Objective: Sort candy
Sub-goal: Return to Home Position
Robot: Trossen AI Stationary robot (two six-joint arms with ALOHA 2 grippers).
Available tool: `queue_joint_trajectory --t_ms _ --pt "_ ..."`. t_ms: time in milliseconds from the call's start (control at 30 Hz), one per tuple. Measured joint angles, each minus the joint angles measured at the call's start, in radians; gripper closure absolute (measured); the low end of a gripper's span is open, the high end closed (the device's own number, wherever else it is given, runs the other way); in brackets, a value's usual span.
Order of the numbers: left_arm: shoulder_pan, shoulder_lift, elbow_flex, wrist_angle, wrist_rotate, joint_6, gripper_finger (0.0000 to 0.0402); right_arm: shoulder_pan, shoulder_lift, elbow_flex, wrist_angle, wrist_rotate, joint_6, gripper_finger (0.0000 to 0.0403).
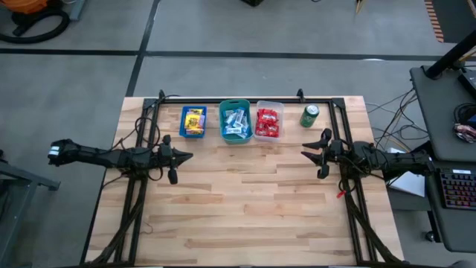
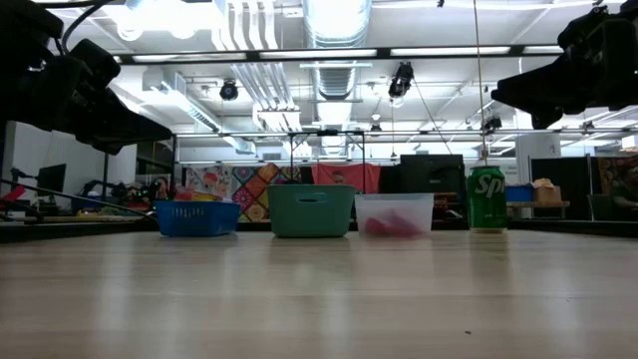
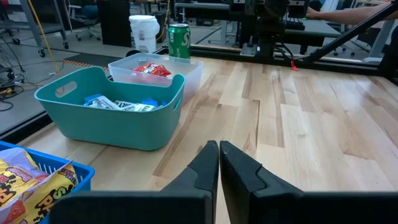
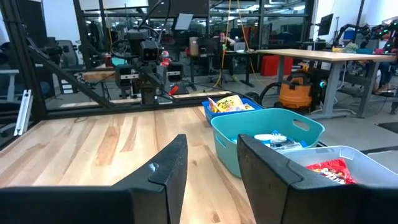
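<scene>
Sorting looks finished. The yellow candy (image 1: 194,120) fills the blue bin (image 1: 182,123), the blue-white candy (image 1: 236,123) the teal bin (image 1: 222,119), and the red candy (image 1: 267,123) the clear bin (image 1: 268,103). All sit ahead of and between the grippers. The left gripper (image 3: 219,152) is pressed together and the right gripper (image 4: 211,149) is spread; both are empty.

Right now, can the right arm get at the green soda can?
Probably yes. The soda can stands apart from the clear bin, with only bare tabletop between it and the open right hand.
</scene>
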Motion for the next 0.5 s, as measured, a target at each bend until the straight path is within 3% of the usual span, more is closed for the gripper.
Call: queue_joint_trajectory --t_ms 500 --pt "0.000 0.000 0.000 0.000 0.000 0.000 0.0402 0.000 0.000 0.001 0.001 -0.001 0.000 0.0264"
